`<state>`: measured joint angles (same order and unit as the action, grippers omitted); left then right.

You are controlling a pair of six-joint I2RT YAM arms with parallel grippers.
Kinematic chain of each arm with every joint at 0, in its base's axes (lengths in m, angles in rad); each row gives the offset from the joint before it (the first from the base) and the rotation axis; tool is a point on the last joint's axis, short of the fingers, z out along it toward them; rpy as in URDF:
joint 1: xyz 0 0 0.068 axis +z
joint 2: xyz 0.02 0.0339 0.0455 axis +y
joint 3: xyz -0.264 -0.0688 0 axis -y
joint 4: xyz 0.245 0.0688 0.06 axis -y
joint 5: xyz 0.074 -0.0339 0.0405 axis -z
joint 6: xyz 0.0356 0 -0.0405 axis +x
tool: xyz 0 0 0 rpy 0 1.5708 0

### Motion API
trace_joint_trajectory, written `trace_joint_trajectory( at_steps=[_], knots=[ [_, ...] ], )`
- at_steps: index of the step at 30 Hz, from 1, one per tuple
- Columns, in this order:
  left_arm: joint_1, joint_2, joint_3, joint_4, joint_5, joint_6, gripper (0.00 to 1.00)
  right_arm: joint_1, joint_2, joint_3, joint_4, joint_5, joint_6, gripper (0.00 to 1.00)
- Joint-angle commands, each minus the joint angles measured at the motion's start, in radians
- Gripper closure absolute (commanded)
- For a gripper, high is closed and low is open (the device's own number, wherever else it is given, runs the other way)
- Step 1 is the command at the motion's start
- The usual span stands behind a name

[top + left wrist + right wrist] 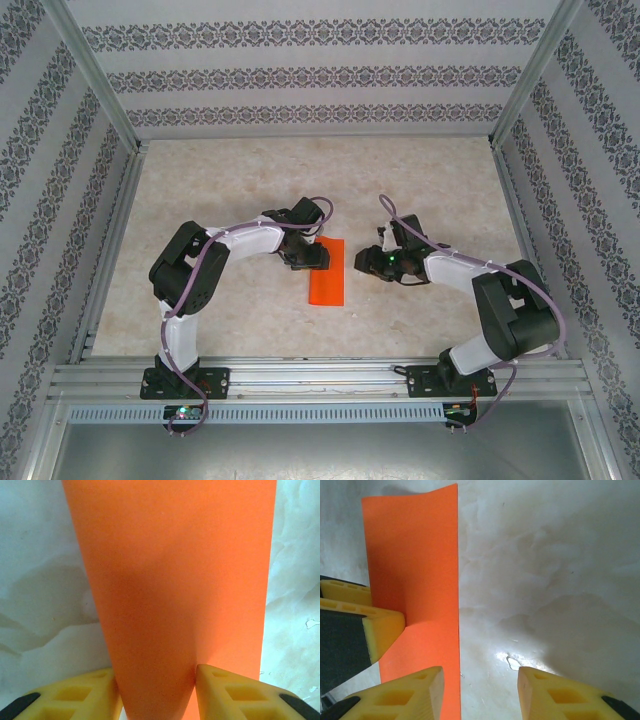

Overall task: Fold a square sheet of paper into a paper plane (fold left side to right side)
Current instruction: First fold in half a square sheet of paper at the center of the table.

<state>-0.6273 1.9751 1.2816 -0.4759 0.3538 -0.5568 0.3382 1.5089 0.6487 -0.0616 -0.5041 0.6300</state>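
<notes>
The square sheet of paper (pixel 326 273) lies on the table as a narrow orange-red strip, folded lengthwise. My left gripper (pixel 308 258) sits over its far left part. In the left wrist view a raised fold of the paper (pixel 165 580) runs up between the yellow fingers (pixel 95 695) and touches both, and my left gripper (pixel 157 695) is part open around it. My right gripper (pixel 372 262) stands open just right of the strip. In the right wrist view my right gripper (pixel 480 690) has its left finger (pixel 405 692) over the paper's (pixel 415 555) straight right edge, with bare table in the gap.
The tabletop (pixel 250 170) is pale and marbled, walled by patterned panels at the back and sides. An aluminium rail (pixel 320 378) runs along the near edge by the arm bases. The left gripper's finger (pixel 380 627) shows in the right wrist view, pressing the paper.
</notes>
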Motion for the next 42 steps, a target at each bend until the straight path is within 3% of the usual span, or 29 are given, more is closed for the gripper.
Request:
trace_joint_trajectory(
  at_steps=[1, 42],
  knots=[
    [-0.029, 0.106, -0.057, -0.059, -0.042, -0.003, 0.56, 0.008, 0.002, 0.022, 0.015, 0.009, 0.011, 0.57],
    [0.000, 0.083, -0.088, -0.053, -0.033, 0.008, 0.57, 0.006, -0.007, 0.028, -0.006, 0.027, 0.000, 0.56]
  ],
)
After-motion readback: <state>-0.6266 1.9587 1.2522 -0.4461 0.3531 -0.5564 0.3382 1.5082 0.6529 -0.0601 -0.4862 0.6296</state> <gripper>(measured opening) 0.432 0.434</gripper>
